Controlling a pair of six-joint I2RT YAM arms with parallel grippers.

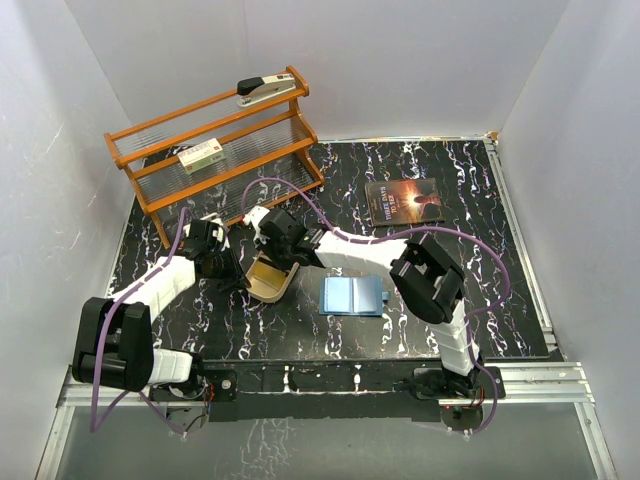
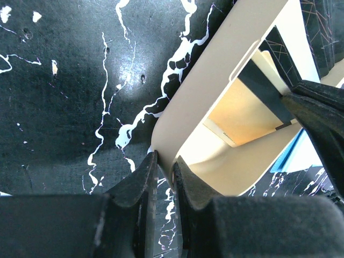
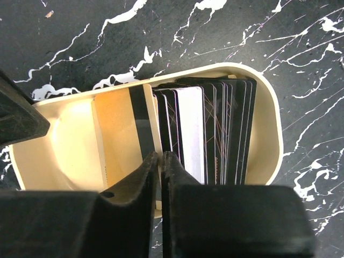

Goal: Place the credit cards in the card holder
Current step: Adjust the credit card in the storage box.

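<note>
Several credit cards stand on edge in the right half of a tan oblong tray. My right gripper is shut on the edge of one pale card with a dark band at the left of the stack. That card also shows in the left wrist view. My left gripper is shut on the tray's rim. In the top view both grippers, left and right, meet at the tray. The blue card holder lies open and flat just right of the tray, untouched.
A dark book with an orange glow lies at the back right. An orange wooden rack stands at the back left, with a stapler on top and a white-green box on a shelf.
</note>
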